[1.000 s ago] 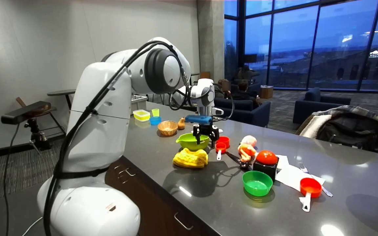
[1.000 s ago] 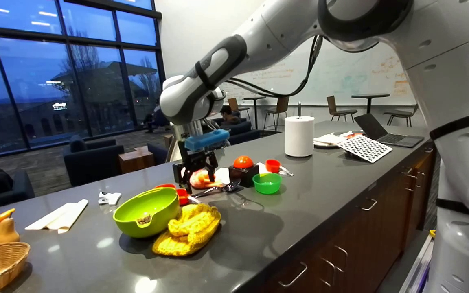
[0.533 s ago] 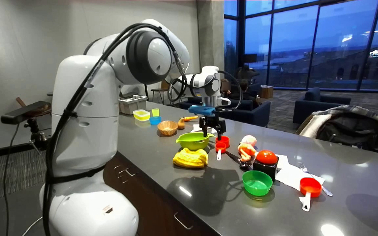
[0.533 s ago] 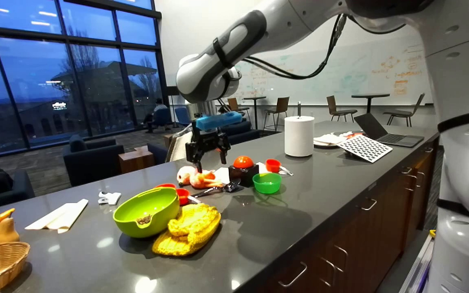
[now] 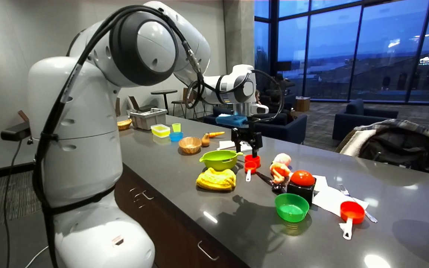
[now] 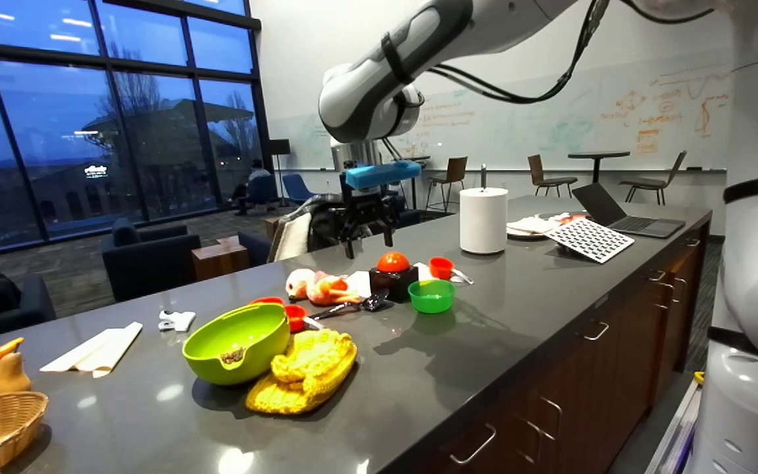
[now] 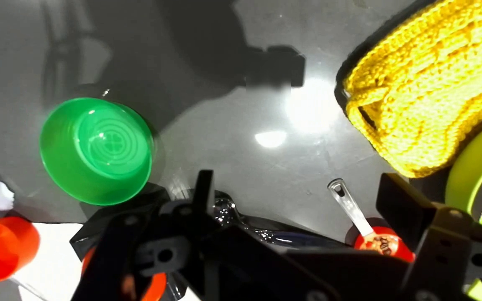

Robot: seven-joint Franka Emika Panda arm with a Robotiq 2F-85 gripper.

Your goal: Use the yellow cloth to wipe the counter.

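The yellow cloth (image 5: 216, 179) is a knitted, bunched piece lying on the grey counter (image 5: 397, 193), close against the lime green bowl. It also shows in an exterior view (image 6: 306, 378) and at the upper right of the wrist view (image 7: 433, 92). My gripper (image 5: 246, 152) hangs in the air above the counter, pointing down, away from the cloth. In an exterior view the gripper (image 6: 369, 247) is well above the objects, its fingers spread with nothing between them. In the wrist view the gripper (image 7: 298, 186) has its fingers wide apart, the cloth beyond the right finger.
The lime green bowl (image 6: 237, 345) holds small brown bits. Around it are red measuring cups (image 5: 252, 160), a doll (image 5: 280, 169), a black spoon (image 6: 369, 303), a black box with a red dome (image 5: 302, 188) and a green cup (image 7: 96, 152). A paper towel roll (image 6: 483, 220) stands farther along.
My gripper has risen and moved away from the cloth and the lime bowl, rightward in both exterior views. It stays open. The cloth and the other objects have not moved.
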